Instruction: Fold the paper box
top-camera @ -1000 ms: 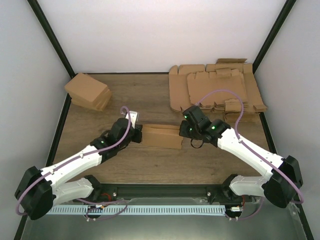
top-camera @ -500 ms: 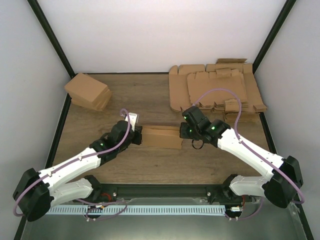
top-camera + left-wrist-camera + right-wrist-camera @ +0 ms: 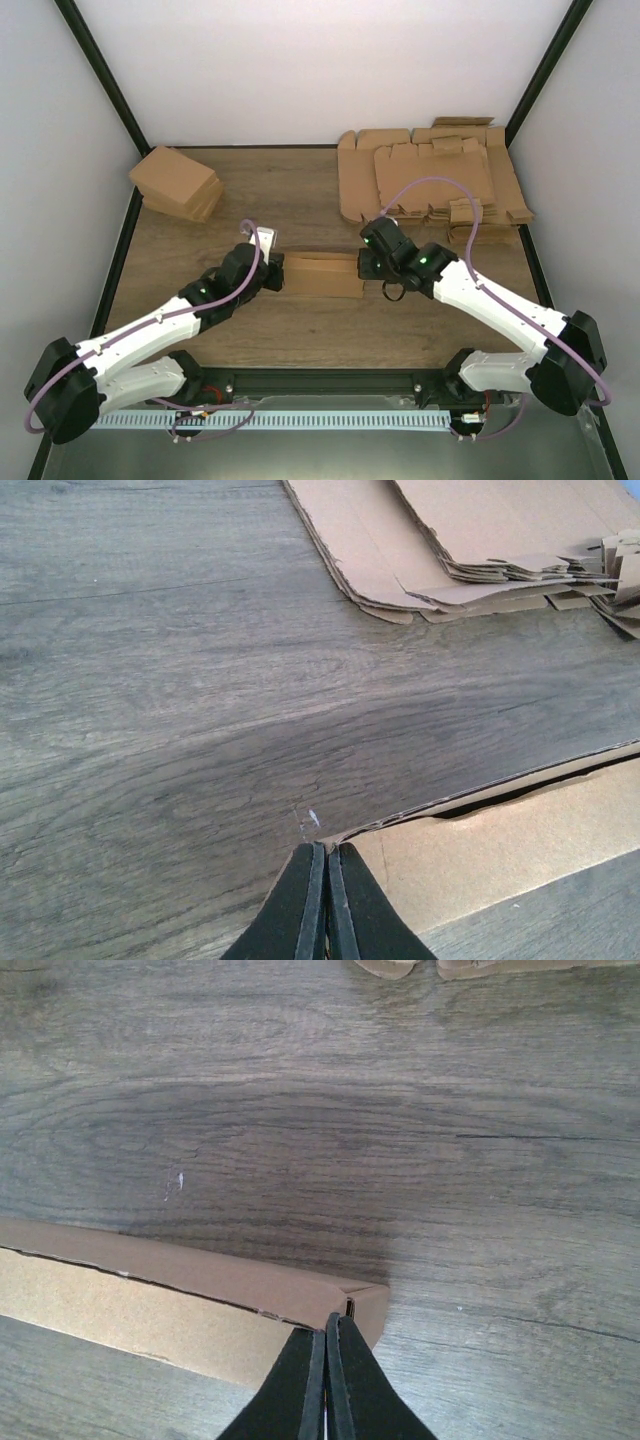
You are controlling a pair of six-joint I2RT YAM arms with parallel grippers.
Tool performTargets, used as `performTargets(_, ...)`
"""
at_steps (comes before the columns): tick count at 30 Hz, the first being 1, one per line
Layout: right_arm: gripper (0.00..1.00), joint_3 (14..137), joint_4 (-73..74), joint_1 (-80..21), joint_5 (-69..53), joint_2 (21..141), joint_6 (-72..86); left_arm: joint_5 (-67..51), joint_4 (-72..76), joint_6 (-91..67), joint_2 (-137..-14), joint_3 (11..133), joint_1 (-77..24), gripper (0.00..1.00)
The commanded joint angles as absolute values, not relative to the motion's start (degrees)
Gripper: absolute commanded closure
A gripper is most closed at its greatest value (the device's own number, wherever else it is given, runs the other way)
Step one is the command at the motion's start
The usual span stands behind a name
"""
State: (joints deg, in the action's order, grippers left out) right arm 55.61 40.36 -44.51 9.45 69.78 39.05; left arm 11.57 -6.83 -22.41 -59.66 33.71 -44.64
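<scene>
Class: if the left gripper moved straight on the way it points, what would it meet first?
Most likely the corner edge of the partly folded-up brown cardboard paper box, which lies right at the shut jaws of the left gripper. Whether they already touch is unclear.

The left arm and right arm share white link shells, black joint housings and bulky black bases, with small green lights near the wrists. A thin purple cable loops along each. Their fingers are matte black, tapering wedges.

Left arm, right arm outstretched, jaws closed.
</scene>
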Motion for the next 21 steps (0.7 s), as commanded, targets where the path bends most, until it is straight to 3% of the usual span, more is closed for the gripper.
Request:
performTargets(1,0.99,52.09,43.87,-46.92,10.33,71.07,40.55,11.44,-7.56,-23.61,-58.55,32.83,-45.62,0.96)
performTargets(21,0.99,37.84,30.79,-50.63,10.62,64.41,41.95,21.52,-6.57,-29.29,-57.22,27.99,-53.43,0.96)
